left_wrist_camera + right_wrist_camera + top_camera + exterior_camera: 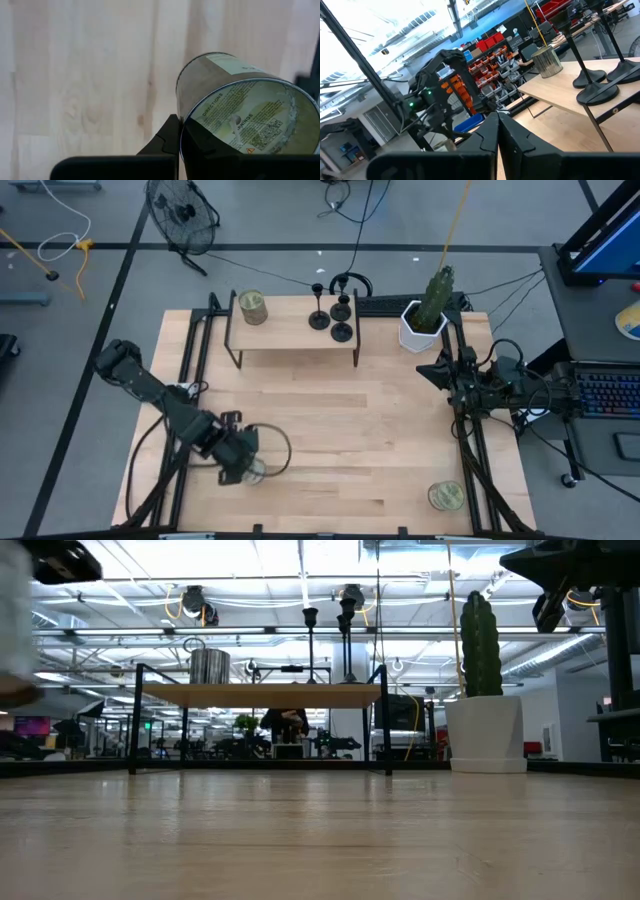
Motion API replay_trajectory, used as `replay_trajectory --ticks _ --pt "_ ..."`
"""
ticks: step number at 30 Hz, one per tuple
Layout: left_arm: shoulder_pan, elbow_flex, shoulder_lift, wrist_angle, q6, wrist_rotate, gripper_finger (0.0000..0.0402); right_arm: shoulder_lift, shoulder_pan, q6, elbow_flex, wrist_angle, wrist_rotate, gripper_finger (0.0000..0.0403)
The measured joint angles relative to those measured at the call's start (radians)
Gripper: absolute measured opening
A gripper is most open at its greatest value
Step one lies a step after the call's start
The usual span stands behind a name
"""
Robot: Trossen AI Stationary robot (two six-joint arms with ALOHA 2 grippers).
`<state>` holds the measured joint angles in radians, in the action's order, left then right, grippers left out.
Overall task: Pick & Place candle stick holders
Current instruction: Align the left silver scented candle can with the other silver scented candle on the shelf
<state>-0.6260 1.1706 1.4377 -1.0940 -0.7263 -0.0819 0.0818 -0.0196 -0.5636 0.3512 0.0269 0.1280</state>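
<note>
Three candle stick holders [335,312] are seen standing upright and close together on the small raised shelf [290,328] at the far edge of the surface [350,440]; all three are black, each with a round base, thin stem and small cup. None is touched by either arm, so the candle stick holders themselves appear settled on the shelf, though whether the shelf is their starting point or their destination cannot be told from the views. On the same shelf, well apart toward its left end, one glass jar candle [251,307] stands. A potted cactus [430,310] sits just beside the shelf's right end. A second jar candle [446,496] rests on the surface near the front right corner. The left gripper [238,460] is at the front left of the surface and is closed on a third jar candle [240,115], tilted so that its labelled underside faces the wrist camera. The right gripper [497,131] is held closed and empty, parked above the right edge of the surface. Judged from this, work at present concerns the jars rather than the holders; any remaining holder moves are not indicated.
</note>
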Motion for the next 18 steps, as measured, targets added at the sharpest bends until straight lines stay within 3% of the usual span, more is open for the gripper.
replay_trajectory --ticks 8,18 --pt "0.188 0.02 -0.012 0.024 -0.074 0.028 0.0 0.0 0.0 0.0 0.0 0.0 0.0 0.0" --pt "0.419 0.226 -0.013 -0.04 0.007 0.03 0.0 0.0 0.0 0.002 0.0 0.0 0.0 0.0"
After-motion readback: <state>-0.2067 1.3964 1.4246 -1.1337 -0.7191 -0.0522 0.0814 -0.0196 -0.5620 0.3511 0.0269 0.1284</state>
